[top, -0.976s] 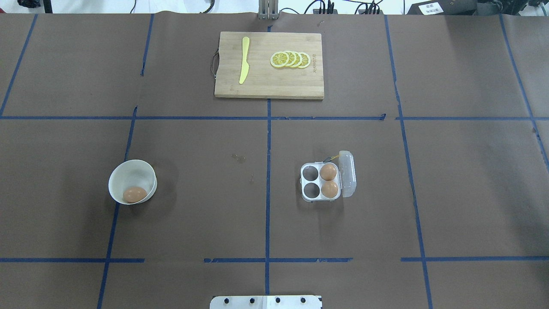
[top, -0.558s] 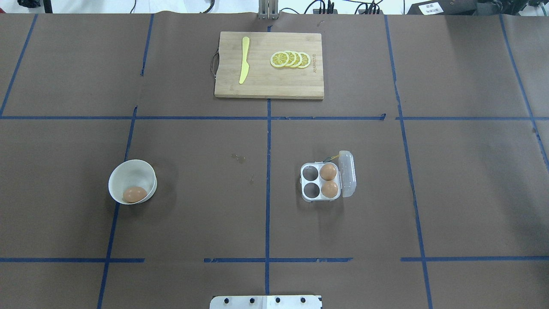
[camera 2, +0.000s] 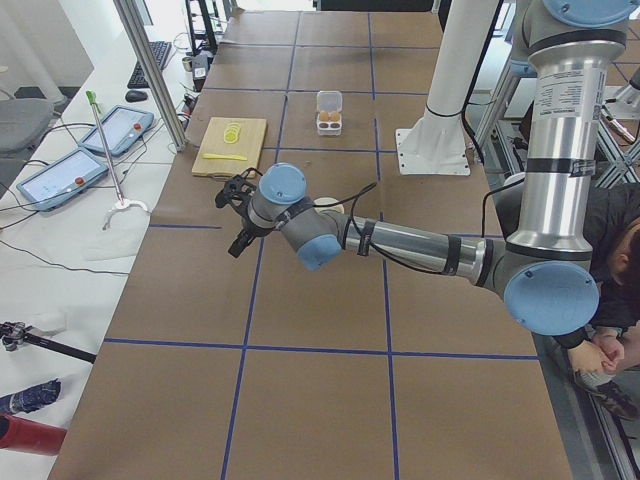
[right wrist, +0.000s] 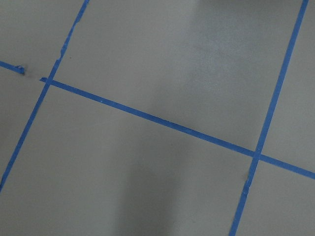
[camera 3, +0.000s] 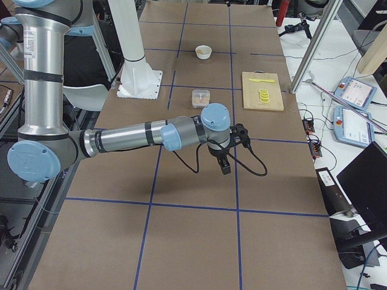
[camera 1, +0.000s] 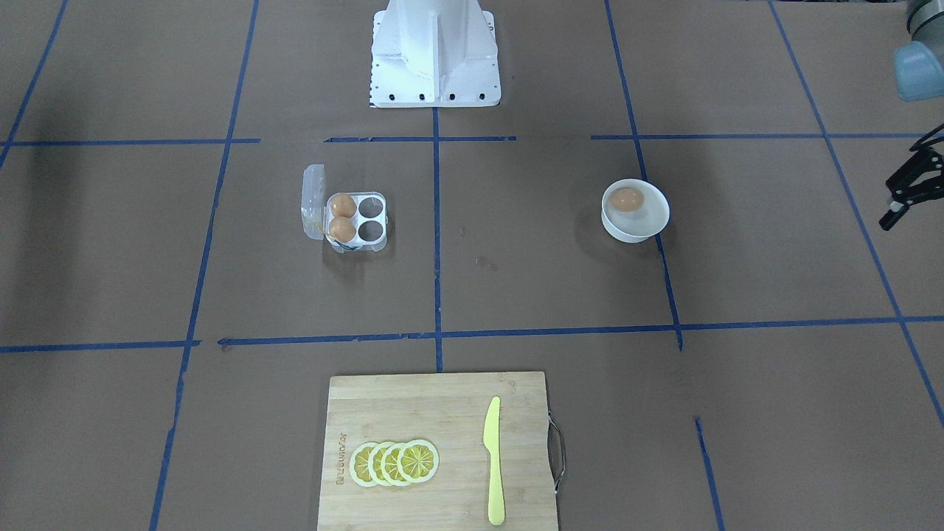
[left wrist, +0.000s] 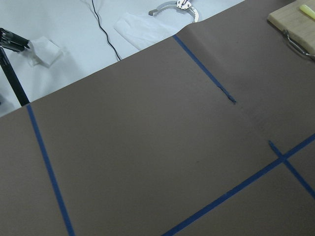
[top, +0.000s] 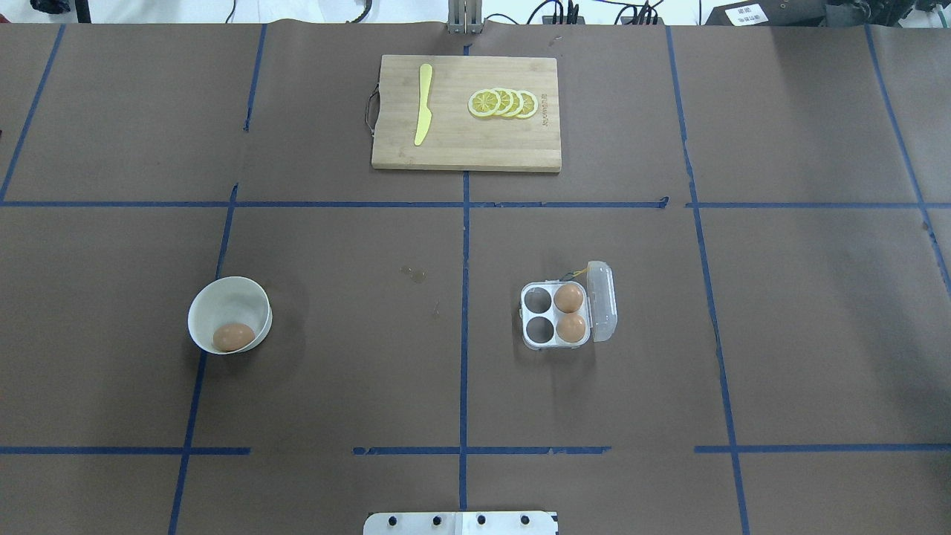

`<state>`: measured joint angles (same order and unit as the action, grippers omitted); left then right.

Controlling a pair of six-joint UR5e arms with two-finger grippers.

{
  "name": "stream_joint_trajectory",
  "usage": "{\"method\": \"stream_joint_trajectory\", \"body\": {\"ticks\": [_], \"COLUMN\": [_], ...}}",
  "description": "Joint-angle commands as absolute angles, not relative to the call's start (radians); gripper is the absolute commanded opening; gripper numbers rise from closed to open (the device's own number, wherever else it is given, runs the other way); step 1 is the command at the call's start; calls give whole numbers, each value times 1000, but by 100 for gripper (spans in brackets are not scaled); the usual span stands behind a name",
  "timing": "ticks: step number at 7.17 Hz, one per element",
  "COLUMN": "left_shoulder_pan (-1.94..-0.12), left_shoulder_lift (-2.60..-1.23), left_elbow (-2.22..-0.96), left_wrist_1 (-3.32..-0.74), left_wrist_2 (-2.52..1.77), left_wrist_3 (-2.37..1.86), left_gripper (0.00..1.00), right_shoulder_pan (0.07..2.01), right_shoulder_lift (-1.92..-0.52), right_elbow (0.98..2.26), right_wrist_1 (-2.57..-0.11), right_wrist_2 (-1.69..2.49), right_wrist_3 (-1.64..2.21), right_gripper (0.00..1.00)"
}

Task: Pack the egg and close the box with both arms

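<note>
One orange-brown egg [top: 233, 336] lies in a white bowl [top: 223, 286] on the table's left half; it also shows in the front view [camera 1: 627, 198]. The clear box [top: 536, 344] stands right of centre with its lid [top: 602, 301] open and raised on its right side. Two eggs [top: 569, 298] fill the cells by the lid; the two other cells are empty. My left gripper [camera 1: 901, 198] hangs open and empty well outside the bowl, also in the left side view [camera 2: 237, 218]. My right gripper [camera 3: 225, 162] shows only in the right side view; it is empty, but I cannot tell whether it is open or closed.
A wooden cutting board [top: 475, 152] with a yellow knife [top: 423, 104] and lemon slices [top: 504, 103] lies at the far middle. The white pedestal [camera 1: 435, 51] stands at the robot's edge. A person sits at the right edge of the left side view [camera 2: 610, 300].
</note>
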<state>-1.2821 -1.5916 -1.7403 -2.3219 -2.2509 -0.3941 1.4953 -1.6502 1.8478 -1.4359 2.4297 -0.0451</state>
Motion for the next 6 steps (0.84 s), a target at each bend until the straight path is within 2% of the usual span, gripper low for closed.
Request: {"method": "stream_joint_trajectory", "body": {"ticks": [1, 4, 6], "left_shoulder_pan": [-1038, -746, -669], "left_shoulder_lift": [-1591, -1592, -1591], "left_elbow": [-1842, -1911, -1905], "left_wrist_1": [-2321, -2315, -2316], "left_wrist_2": [-2052, -1863, -1858], "left_wrist_3": [-561, -753, -739], "left_gripper": [100, 100, 100], "right_shoulder_pan": [1496, 1496, 1496], "right_shoulder_lift": [-1651, -1654, -1658], "right_elbow": [1845, 1844, 1845], "right_wrist_1": [-1436, -1437, -1436], "right_wrist_2": [2430, 2430, 2431], "right_wrist_3": [-44, -44, -44], "right_gripper": [100, 100, 100]}}
